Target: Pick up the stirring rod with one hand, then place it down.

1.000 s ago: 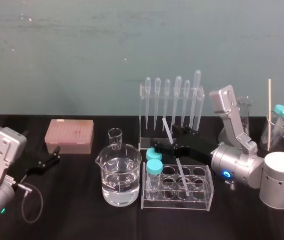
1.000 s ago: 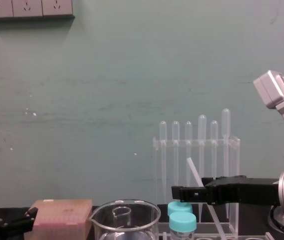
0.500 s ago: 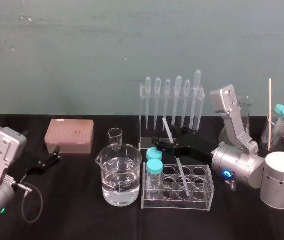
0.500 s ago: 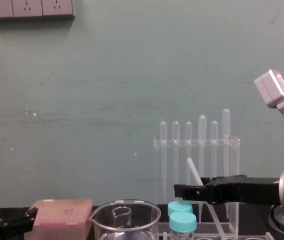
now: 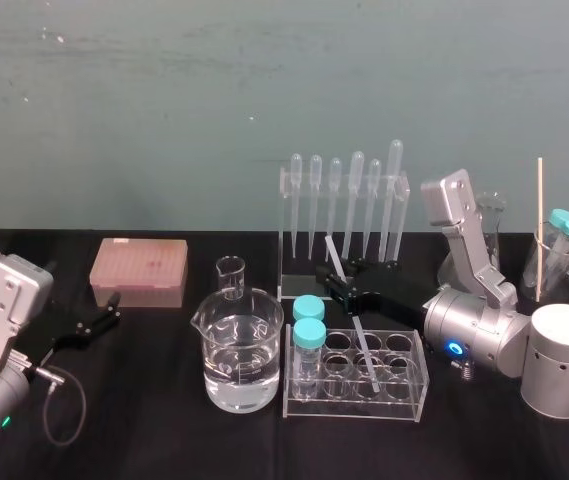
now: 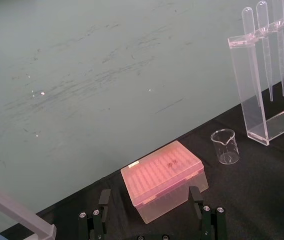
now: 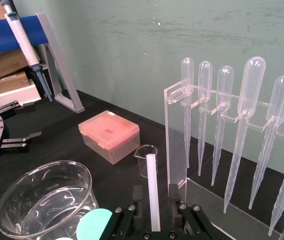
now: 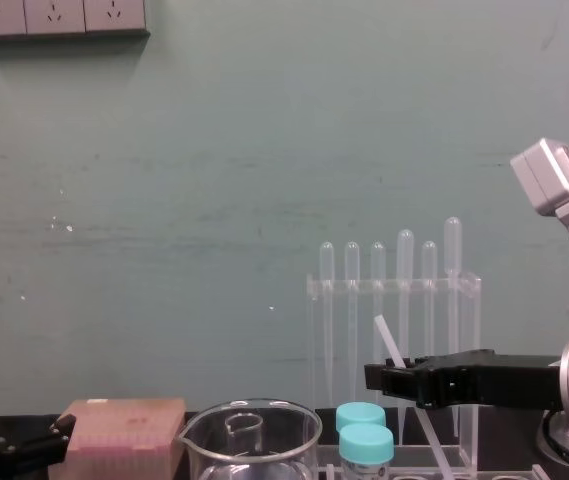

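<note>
The stirring rod (image 5: 334,256) is a thin whitish stick leaning in the clear tube rack (image 5: 404,392), its lower end down in a rack hole and its top toward the pipette stand. My right gripper (image 5: 340,288) reaches in from the right at the rod's upper part. In the right wrist view the rod (image 7: 153,185) stands upright between the two black fingers (image 7: 138,200), with a narrow gap on each side. From the chest, the rod's tip (image 8: 388,340) sticks up above the right gripper (image 8: 378,377). My left gripper (image 6: 150,200) is parked at the far left, open and holding nothing.
A large beaker of water (image 5: 242,362) and two teal-capped tubes (image 5: 309,338) stand just left of the rod. Behind are the pipette stand (image 5: 345,205), a small beaker (image 5: 230,276) and a pink tip box (image 5: 139,271). A wooden stick (image 5: 539,215) stands at the right.
The right gripper's fingers have closed in from wide apart to close beside the rod. The rod and the left arm have not moved.
</note>
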Robot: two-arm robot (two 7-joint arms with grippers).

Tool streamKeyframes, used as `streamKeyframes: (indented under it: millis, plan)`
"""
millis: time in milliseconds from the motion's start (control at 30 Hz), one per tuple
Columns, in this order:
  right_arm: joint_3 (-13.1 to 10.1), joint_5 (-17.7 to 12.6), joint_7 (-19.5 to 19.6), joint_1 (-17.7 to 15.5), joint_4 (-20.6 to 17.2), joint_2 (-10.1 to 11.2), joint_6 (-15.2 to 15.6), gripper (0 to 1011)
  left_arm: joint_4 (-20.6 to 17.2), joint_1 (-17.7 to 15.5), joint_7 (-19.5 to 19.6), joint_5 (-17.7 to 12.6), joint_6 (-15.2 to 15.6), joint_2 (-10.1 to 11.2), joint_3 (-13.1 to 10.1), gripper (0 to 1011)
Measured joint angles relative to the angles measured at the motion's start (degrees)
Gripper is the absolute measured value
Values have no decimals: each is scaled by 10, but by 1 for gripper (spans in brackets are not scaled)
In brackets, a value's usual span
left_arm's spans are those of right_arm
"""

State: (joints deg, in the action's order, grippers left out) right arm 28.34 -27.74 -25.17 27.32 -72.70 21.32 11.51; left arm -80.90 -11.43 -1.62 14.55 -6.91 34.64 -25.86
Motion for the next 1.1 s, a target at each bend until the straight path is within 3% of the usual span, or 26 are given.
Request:
streamKeyframes:
  millis: [267,467,700,800,933,1100]
  plan:
    - [0,0,0,0,0,0,0,98,0,0,0,0,0,0,0,1000]
    - [0,1,0,0,0,0,-1,71,0,0,0,0,0,0,0,1000]
    - [-15,14,0,-22,-17,-1,-59,71,0,0,0,0,0,0,0,1000]
    - [-29,20,-3,-48,-41,4,-114,71,0,0,0,0,0,0,0,1000]
    - [-46,25,-7,-81,-80,17,-158,71,0,0,0,0,0,0,0,1000]
    - [-69,27,-7,-113,-125,30,-190,71,0,0,0,0,0,0,0,1000]
